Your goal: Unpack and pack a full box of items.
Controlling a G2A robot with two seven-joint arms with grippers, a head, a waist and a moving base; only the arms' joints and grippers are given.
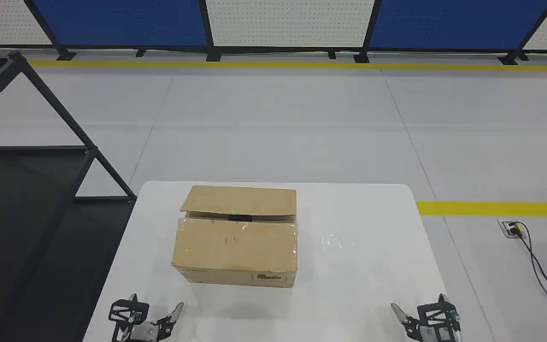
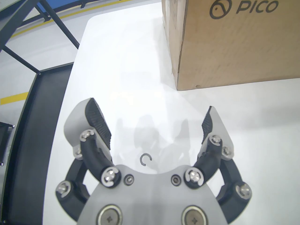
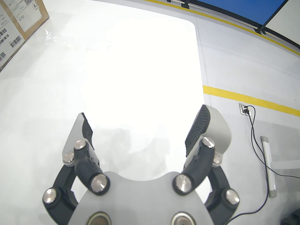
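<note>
The cardboard box (image 1: 237, 244) stands on the table (image 1: 359, 265), left of centre. Left gripper (image 1: 147, 315) and right gripper (image 1: 425, 318) hover at the near edge, jaws apart and empty, both clear of the box.

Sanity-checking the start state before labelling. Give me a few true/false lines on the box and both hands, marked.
1. The box stands on the table. True.
2. The left hand grips the box. False: it is open, holds nothing and is apart from the box.
3. The right hand is open and holds nothing. True.
4. The box's flaps stand straight up. False: they are folded down over the top.
</note>
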